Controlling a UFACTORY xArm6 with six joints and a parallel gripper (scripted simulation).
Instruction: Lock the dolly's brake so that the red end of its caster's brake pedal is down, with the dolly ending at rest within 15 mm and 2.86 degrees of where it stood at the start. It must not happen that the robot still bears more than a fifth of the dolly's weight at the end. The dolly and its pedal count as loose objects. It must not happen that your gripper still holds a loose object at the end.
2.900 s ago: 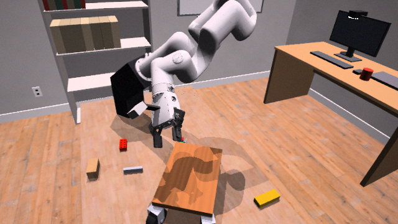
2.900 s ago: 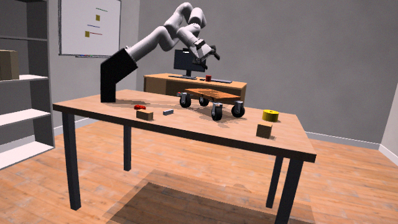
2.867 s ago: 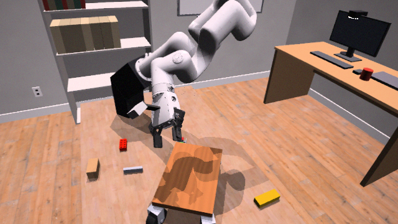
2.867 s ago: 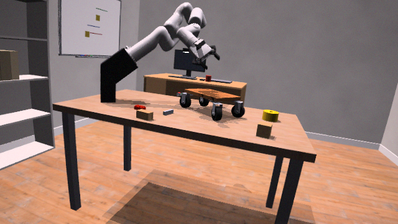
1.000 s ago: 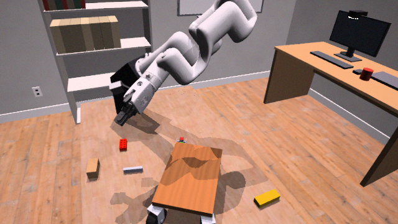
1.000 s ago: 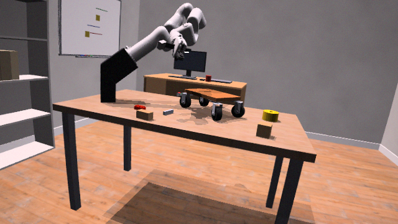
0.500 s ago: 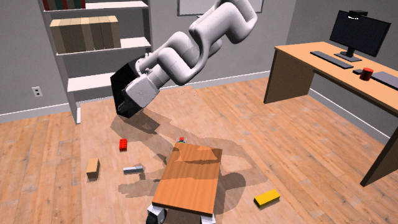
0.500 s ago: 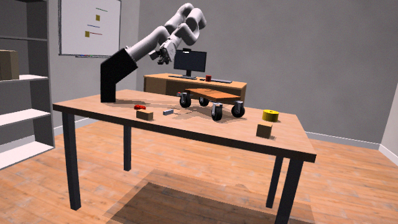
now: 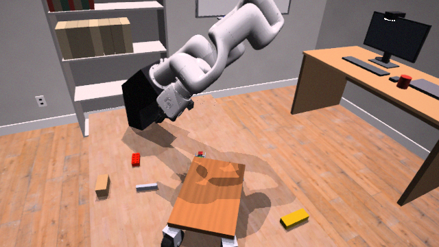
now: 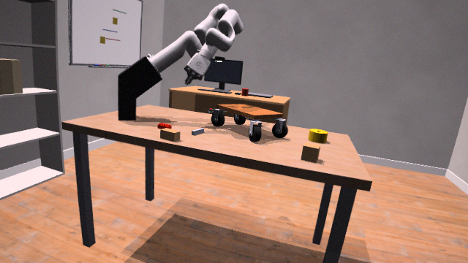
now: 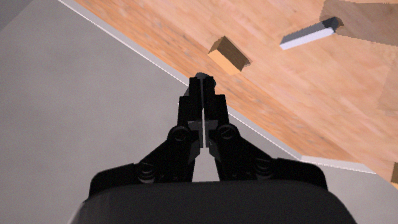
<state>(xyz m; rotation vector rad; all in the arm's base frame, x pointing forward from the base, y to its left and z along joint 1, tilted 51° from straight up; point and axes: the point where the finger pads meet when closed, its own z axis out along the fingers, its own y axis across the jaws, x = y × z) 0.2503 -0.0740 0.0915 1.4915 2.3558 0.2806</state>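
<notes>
The dolly [image 9: 209,195] has a flat wooden deck on black casters and stands on the table; it also shows in the exterior view [image 10: 252,111]. The brake pedal's red end [image 9: 200,154] peeks out at the deck's far edge, and I cannot tell its tilt. My gripper [image 10: 190,78] is raised high above the table, behind and to the left of the dolly and apart from it. In the wrist view its fingers are pressed together with nothing between them. The dolly is out of the wrist view.
A red brick [image 9: 136,159], a tan block [image 9: 102,185] and a grey bar [image 9: 147,186] lie left of the dolly. A yellow block [image 9: 294,218] lies to its right. A yellow disc [image 10: 318,135] and a tan cube [image 10: 310,152] sit near the table's end. The arm's black base [image 10: 133,89] stands at the back.
</notes>
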